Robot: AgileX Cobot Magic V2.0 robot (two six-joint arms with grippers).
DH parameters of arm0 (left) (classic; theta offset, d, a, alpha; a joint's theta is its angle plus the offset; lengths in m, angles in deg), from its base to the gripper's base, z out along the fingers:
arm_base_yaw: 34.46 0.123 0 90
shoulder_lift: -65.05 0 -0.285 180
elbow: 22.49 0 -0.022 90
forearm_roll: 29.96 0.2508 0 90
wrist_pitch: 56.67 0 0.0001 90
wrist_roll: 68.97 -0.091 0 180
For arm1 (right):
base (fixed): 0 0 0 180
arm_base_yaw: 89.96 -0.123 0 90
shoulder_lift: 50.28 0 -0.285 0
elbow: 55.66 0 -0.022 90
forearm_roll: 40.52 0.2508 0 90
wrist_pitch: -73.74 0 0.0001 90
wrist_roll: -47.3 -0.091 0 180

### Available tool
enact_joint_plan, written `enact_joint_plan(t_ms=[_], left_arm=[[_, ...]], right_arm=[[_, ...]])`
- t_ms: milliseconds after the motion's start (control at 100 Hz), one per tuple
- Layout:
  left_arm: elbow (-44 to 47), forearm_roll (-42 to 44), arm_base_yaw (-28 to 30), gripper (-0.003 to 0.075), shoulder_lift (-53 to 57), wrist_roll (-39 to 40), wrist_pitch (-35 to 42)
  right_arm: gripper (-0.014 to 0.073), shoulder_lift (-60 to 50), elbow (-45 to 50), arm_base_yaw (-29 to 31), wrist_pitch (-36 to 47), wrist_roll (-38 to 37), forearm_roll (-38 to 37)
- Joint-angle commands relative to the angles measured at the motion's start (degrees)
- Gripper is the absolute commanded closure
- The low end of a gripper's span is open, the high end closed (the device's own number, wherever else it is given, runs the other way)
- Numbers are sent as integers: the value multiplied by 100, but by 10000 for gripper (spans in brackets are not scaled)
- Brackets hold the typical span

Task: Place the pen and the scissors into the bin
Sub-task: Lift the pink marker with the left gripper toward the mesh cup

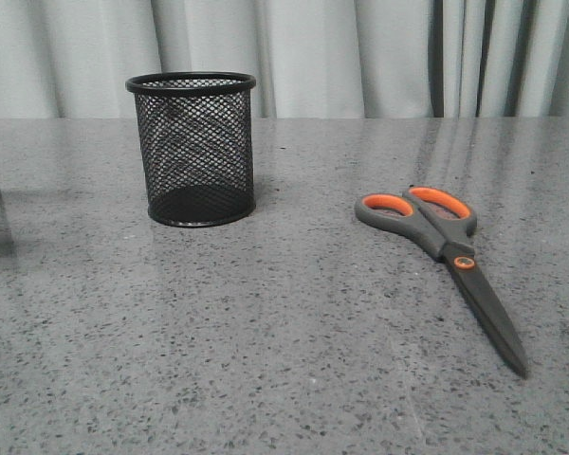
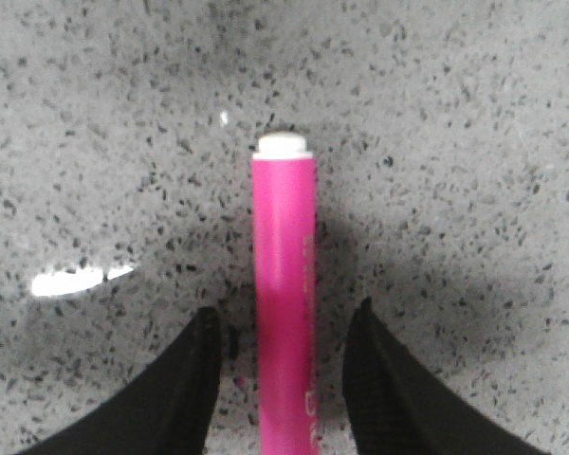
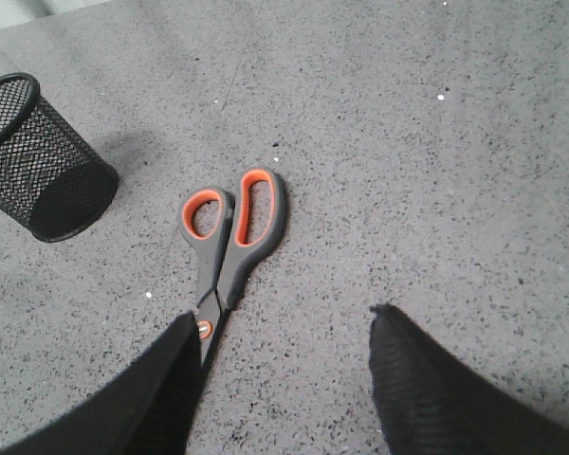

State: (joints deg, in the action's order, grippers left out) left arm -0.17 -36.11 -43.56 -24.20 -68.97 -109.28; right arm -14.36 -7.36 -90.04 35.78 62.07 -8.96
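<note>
**Ana:** Scissors (image 1: 446,248) first: where do they lie, taking the bin (image 1: 192,150) as the mark?

**Ben:** Flat on the grey speckled desk (image 1: 266,360), well apart from the bin, off to its right in the front view and nearer the camera. The orange-lined loops point toward the bin's side of the desk, and the closed blades run away from it toward the near edge.

**Ana:** And the bin itself?

**Ben:** Upright on the desk, with a pale curtain (image 1: 360,57) behind it. Through the mesh I see nothing inside.

**Ana:** The pen (image 2: 284,303)?

**Ben:** Only the left wrist view shows it. It lies on the desk, white tip pointing away from the camera. I cannot place it relative to the bin, since the front view doesn't show it.

**Ana:** State of the left tool (image 2: 283,379)?

**Ben:** Spread apart. The pen runs between the two black fingers with a gap on each side, so nothing is clamped.

**Ana:** The right tool (image 3: 284,379)?

**Ben:** Also wide apart, hanging above the desk and holding nothing. One finger covers the scissor blades just past the orange pivot; the bin sits beyond the handles.
</note>
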Motion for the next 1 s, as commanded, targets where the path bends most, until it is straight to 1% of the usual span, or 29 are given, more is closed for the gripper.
enact_joint_plan(t_ms=[0,60,110,180,210,220,260,330,380,410,450,510,570,590,640,690,730,800,910,990], left_arm=[[-92,0,-44,426,-103,0,202],[-92,0,-44,442,-220,0,202],[-92,0,-44,491,-283,-107,202],[-92,0,-44,630,-310,-239,292],[-92,-42,-44,717,-282,-280,380],[-92,-60,-44,734,-264,-279,436],[-106,-154,-44,736,-188,-296,619],[-134,-468,-44,739,55,-361,1162],[-134,-892,-52,739,308,-650,1751],[-134,-1331,-59,739,521,-904,2084],[-134,-1871,-100,739,742,-1371,2599],[-134,-2994,-249,738,1124,-2124,3289],[-134,-4184,-470,738,1398,-3124,4018],[-144,-4437,-575,738,1472,-3472,4236],[-162,-5317,-847,738,1564,-4256,4621],[-210,-5849,-1125,738,1547,-4926,4755],[-233,-6097,-1336,738,1488,-5313,4766],[-282,-6447,-1737,738,1295,-5677,4780],[-459,-6476,-2285,738,927,-5941,5002],[-619,-6476,-2548,738,634,-6033,5223]], right_arm=[[234,136,-200,26,362,53,77],[234,162,-200,26,373,53,77],[234,162,-200,26,399,53,77],[237,162,-200,26,422,53,77],[237,162,-200,26,422,53,77],[237,162,-200,26,422,53,77],[237,162,-200,26,422,53,77],[237,162,-200,26,437,53,77],[237,162,-200,26,446,53,77],[237,162,-200,26,457,53,77],[237,162,-200,26,484,53,77],[237,162,-200,26,523,53,89],[237,162,-200,26,584,53,136],[237,162,-200,26,621,53,136],[237,162,-200,26,732,53,161],[237,162,-200,26,859,53,174],[237,162,-200,26,953,53,190],[237,162,-200,26,1096,53,219],[237,162,-200,26,1260,53,219],[237,162,-200,26,1306,53,219]])
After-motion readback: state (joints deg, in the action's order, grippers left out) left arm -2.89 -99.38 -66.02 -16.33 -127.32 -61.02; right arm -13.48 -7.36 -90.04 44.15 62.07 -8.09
